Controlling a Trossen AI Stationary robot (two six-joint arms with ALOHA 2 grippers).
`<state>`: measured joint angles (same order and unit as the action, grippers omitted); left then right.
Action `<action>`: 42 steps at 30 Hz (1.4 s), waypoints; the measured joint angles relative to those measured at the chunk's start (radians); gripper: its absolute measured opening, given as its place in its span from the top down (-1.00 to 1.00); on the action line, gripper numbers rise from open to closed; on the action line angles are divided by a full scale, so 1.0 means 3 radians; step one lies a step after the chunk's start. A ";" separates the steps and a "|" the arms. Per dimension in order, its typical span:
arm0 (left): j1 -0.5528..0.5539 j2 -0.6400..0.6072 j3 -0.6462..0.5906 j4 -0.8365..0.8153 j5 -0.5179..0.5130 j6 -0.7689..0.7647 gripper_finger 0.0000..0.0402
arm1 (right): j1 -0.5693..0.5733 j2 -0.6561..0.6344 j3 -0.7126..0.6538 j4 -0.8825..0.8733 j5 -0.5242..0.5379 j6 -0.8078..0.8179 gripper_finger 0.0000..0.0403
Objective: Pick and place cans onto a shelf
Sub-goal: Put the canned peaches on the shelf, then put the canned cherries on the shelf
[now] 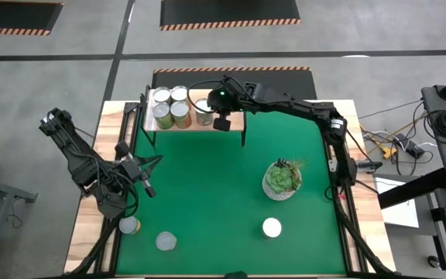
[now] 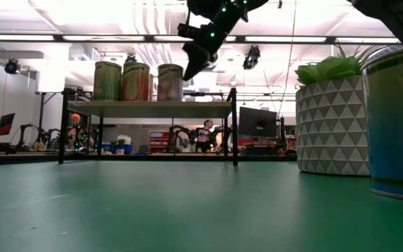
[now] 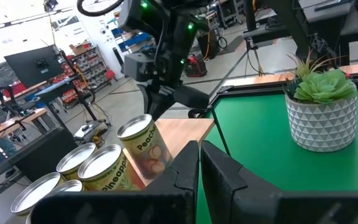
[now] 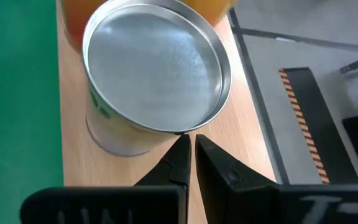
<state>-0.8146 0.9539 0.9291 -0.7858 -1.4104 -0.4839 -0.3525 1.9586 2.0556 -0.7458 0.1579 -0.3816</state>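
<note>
The shelf point(image 1: 231, 122), a light-wood board on thin black legs, is standing along the far edge of the green mat point(image 1: 223, 209). Five cans are sitting on its left part: a tight block of four point(image 1: 169, 107) at the left end and a fifth can point(image 1: 203, 110) just to their right, all cylinders with bright silvery rimmed tops; from the left wrist the labels are showing fruit and the words Peach and Pineapple. Three more cans are resting on the mat near its near edge: one point(image 1: 129, 225) at the left edge, one point(image 1: 166, 242) beside it, and one point(image 1: 272, 228) toward the right, nearer than the white pot point(image 1: 282, 184) with its faceted triangle pattern and spiky green plant.

The right arm is reaching from the right edge of the table across the far right corner of the mat, stretched long and bent down at the wrist over the shelf. The right gripper point(image 4: 188, 152) is hanging just beside the fifth can, its dark fingers pressed together and holding nothing; the tips are lying close against the can's rim, and contact cannot be told.

The left arm is folded over the left edge of the mat, the left gripper point(image 1: 150, 190) pointing toward the shelf, its fingers pressed together and empty.
</note>
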 joint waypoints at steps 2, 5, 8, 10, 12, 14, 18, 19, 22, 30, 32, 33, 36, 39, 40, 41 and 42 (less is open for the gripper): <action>0.0000 0.0001 0.0000 0.0000 0.0000 0.0004 1.00 | 0.0006 0.0019 0.0000 0.0058 -0.0003 -0.0010 0.94; 0.0001 0.0000 0.0000 0.0000 0.0000 0.0009 1.00 | 0.0009 0.0025 0.0000 0.0103 -0.0018 -0.0029 0.94; 0.0000 0.0001 0.0000 0.0000 0.0000 0.0010 1.00 | 0.0011 0.0030 0.0000 0.0089 -0.0026 -0.0036 0.94; 0.0001 0.0001 0.0000 0.0000 0.0000 0.0011 1.00 | 0.0015 0.0030 0.0000 0.0085 -0.0028 -0.0036 0.94; 0.0001 0.0001 0.0000 0.0000 0.0000 0.0011 1.00 | 0.0031 0.0030 0.0000 0.0083 -0.0067 -0.0037 0.94; 0.0001 0.0001 0.0000 0.0000 0.0000 0.0011 1.00 | 0.0062 0.0030 0.0000 0.0082 -0.0144 -0.0040 0.94; 0.0001 0.0001 0.0000 0.0000 0.0000 0.0011 1.00 | 0.0104 0.0030 0.0000 0.0087 -0.0112 -0.0068 0.94; 0.0001 0.0000 0.0000 0.0000 0.0000 0.0011 1.00 | 0.0107 0.0030 0.0000 0.0087 -0.0062 -0.0069 0.94; 0.0001 0.0000 0.0000 0.0000 0.0000 0.0011 1.00 | 0.0106 0.0030 0.0000 0.0083 0.0225 -0.0077 0.94; 0.0000 0.0001 0.0000 0.0000 0.0000 0.0013 1.00 | 0.0142 -0.0021 0.0173 0.0099 0.0450 0.0049 0.94; 0.0001 0.0001 0.0000 0.0000 0.0000 0.0013 1.00 | 0.0155 -0.0028 0.0229 0.0144 0.0189 0.0111 0.94; 0.0001 0.0001 0.0000 0.0000 0.0000 0.0013 1.00 | 0.0169 -0.0028 0.0234 0.0211 0.0062 0.0162 0.94; 0.0001 0.0000 0.0000 0.0000 0.0000 0.0013 1.00 | 0.0206 -0.0026 0.0235 0.0413 -0.0201 0.0226 0.94; 0.0001 0.0000 0.0000 0.0000 0.0000 0.0013 1.00 | 0.0238 -0.0013 0.0231 0.0577 -0.0290 0.0230 0.94; 0.0001 0.0000 0.0000 0.0001 0.0000 0.0013 1.00 | 0.0256 -0.0013 0.0231 0.0587 -0.0289 0.0230 0.94; 0.0001 0.0000 0.0000 0.0000 0.0000 0.0013 1.00 | 0.0286 -0.0014 0.0230 0.0574 -0.0278 0.0230 0.94; 0.0001 0.0000 0.0000 0.0002 0.0005 0.0013 1.00 | 0.0333 -0.0024 0.0227 0.0548 -0.0269 0.0231 0.94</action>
<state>-0.8144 0.9539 0.9291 -0.7853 -1.4089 -0.4801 -0.2527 1.9514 2.1237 -0.5813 0.0773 -0.3122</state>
